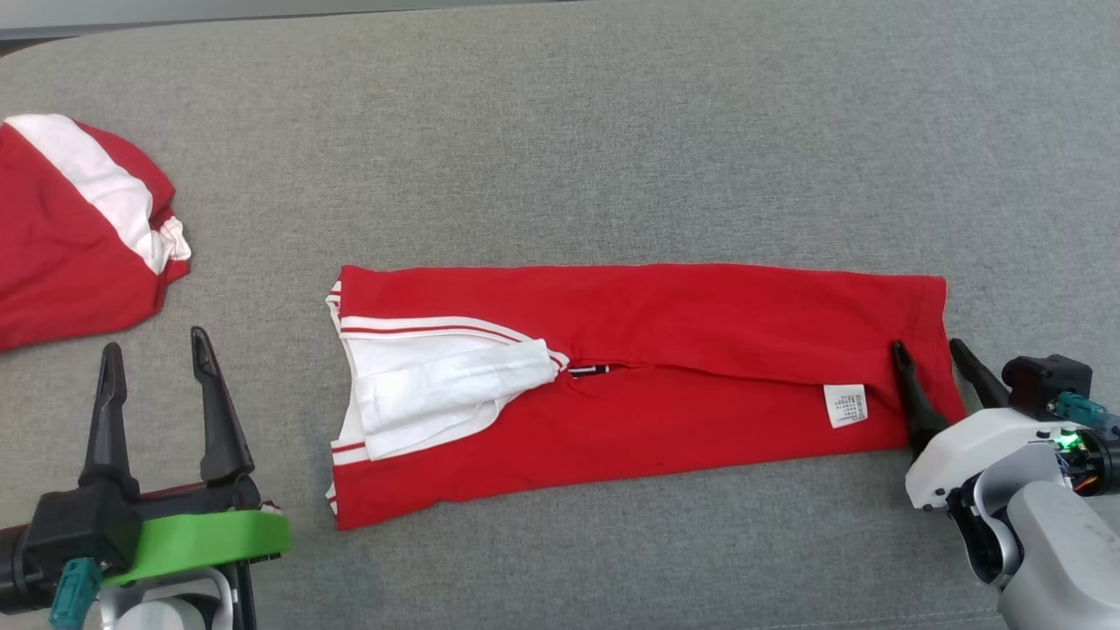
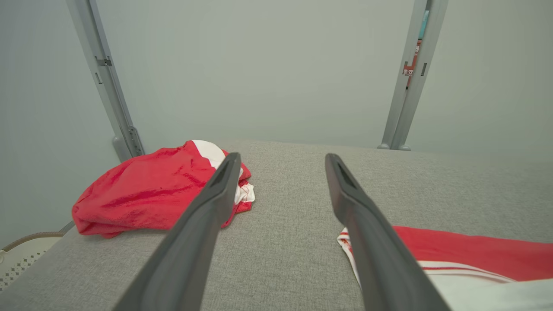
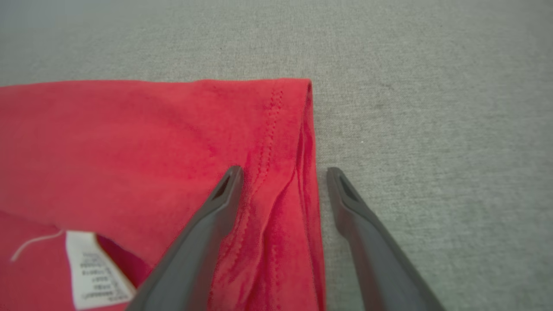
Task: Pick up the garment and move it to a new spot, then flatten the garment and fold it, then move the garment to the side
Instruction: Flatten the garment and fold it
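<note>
Garment (image 1: 665, 315) lies folded on the grey cushion (image 1: 612, 131), with a red bundle (image 1: 61, 245) well apart. The left gripper (image 1: 153, 341) is spread and empty. The right gripper (image 1: 926, 346) is spread too, straddling the garment's edge.

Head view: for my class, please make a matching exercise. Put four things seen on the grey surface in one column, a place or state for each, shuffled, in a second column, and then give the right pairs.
Column one:
1. folded garment
2. spare garment
3. left claw
4. right claw

Column two:
A. open, astride the folded garment's right edge
B. crumpled at the far left
C. laid out long in the middle
D. open, over bare grey surface

Pairs: 1-C, 2-B, 3-D, 4-A
</note>
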`<state>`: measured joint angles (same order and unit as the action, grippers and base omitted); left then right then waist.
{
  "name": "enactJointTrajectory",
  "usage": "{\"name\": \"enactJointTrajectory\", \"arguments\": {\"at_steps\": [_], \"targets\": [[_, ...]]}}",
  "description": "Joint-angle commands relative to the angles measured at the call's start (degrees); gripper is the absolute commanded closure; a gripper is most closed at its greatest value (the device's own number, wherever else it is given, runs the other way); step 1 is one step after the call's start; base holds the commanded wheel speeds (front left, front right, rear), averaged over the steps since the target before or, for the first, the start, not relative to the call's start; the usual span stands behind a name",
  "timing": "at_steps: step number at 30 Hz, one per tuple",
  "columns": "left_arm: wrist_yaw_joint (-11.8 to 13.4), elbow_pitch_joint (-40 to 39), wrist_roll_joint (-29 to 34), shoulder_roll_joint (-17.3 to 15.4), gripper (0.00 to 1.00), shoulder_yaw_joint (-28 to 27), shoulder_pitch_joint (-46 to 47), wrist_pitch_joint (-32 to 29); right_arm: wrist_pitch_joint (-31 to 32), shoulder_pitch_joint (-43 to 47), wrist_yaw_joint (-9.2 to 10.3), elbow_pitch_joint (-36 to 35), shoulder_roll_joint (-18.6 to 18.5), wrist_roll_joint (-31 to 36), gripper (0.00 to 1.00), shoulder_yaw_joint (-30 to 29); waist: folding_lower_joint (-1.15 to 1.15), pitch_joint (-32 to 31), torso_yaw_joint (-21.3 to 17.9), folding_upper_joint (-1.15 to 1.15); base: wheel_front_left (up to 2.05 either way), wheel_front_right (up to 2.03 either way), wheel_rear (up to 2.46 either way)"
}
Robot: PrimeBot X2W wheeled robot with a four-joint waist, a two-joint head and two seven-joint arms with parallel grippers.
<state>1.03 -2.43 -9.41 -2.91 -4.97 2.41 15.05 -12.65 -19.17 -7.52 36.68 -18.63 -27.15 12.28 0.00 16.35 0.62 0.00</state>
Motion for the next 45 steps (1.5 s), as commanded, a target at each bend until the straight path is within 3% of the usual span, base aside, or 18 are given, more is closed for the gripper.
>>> {"name": "enactJointTrajectory", "arguments": {"at_steps": [1, 2, 3, 4, 5, 8, 16, 19, 23, 28, 36, 42, 45], "targets": [[0.28, 0.52, 1.22, -0.02, 0.0, 0.33, -0.81, 0.15, 1.15, 0.07, 0.06, 1.29, 0.69, -0.54, 0.0, 1.42, 0.0, -0.12, -0.04, 0.0, 0.0, 0.0, 0.0], [0.37, 0.58, 1.62, -0.02, 0.0, 0.46, -0.7, 0.16, 1.39, -0.03, 0.02, 1.9, 1.0, -1.16, 0.0, 2.36, 0.0, -0.21, -0.06, 0.0, 0.0, 0.0, 0.0], [0.43, 0.94, 1.98, -0.03, 0.0, 0.66, -0.76, 0.16, 1.63, -0.1, 0.01, 2.15, 1.2, -1.7, 0.29, 3.13, 0.0, -0.29, -0.1, 0.0, 0.0, 0.0, 0.0], [0.45, 1.4, 2.44, -0.03, 0.0, 0.95, -0.85, 0.16, 2.04, -0.08, 0.01, 2.37, 1.41, -2.52, 0.85, 4.09, 0.0, -0.4, -0.17, 0.0, 0.0, 0.0, 0.0], [0.54, 1.52, 2.72, -0.04, 0.0, 1.01, -0.75, 0.16, 2.02, -0.16, -0.03, 2.36, 1.56, -3.48, 1.0, 4.96, 0.0, -0.5, -0.27, 0.0, 0.0, 0.0, 0.0], [0.74, 2.0, 3.05, -0.04, 0.0, 0.85, -0.79, 0.16, 1.28, -0.75, -0.04, 2.06, 0.84, -5.67, 1.0, 6.05, 0.0, -0.96, -0.75, 0.0, 0.0, 0.0, 0.0], [0.04, 3.57, 3.25, -0.04, 0.0, 0.13, -1.15, 0.16, -0.78, -3.32, 0.09, 5.2, -6.42, -9.85, 1.0, 0.95, 0.0, -3.36, -2.08, 0.0, 0.0, 0.0, 0.0], [-0.41, 4.13, 3.38, -0.04, 0.0, -0.02, -1.63, 0.16, -0.95, -3.51, 0.09, 6.81, -9.55, -9.83, 1.0, -0.93, 0.0, -4.5, -2.38, 0.0, 0.0, 0.0, 0.0], [-0.59, 4.6, 3.36, -0.04, 0.0, -0.23, -2.25, 0.16, -0.1, -3.9, 0.08, 7.38, -11.13, -9.78, 1.0, -1.41, 0.0, -5.84, -2.74, 0.0, 0.0, 0.0, 0.0], [-0.97, 5.27, 2.87, -0.04, 0.0, -0.26, -2.97, 0.16, 1.01, -3.54, 0.08, 4.03, -9.42, -10.24, 1.0, 0.36, 0.0, -7.22, -2.73, 0.0, 0.0, 0.0, 0.0], [-0.96, 6.3, 1.94, -0.04, 0.0, 0.26, -3.72, 0.16, 4.78, 0.57, 0.06, -8.45, -3.3, -10.98, 1.0, 3.47, 0.0, -9.02, -1.99, 0.0, 0.0, 0.0, 0.0], [-1.17, 6.73, 1.43, -0.04, 0.0, 0.46, -3.13, 0.16, 10.18, 1.72, 0.04, -18.73, 2.28, -9.21, 1.0, 9.25, 0.0, -8.8, -1.19, 0.0, 0.0, 0.0, 0.0], [-1.07, 6.94, 1.27, -0.04, 0.0, 0.95, -2.23, 0.16, 10.92, 0.3, 0.04, -20.49, 4.1, -7.12, 1.0, 11.58, 0.0, -8.46, -0.5, 0.0, 0.0, 0.0, 0.0]]}}
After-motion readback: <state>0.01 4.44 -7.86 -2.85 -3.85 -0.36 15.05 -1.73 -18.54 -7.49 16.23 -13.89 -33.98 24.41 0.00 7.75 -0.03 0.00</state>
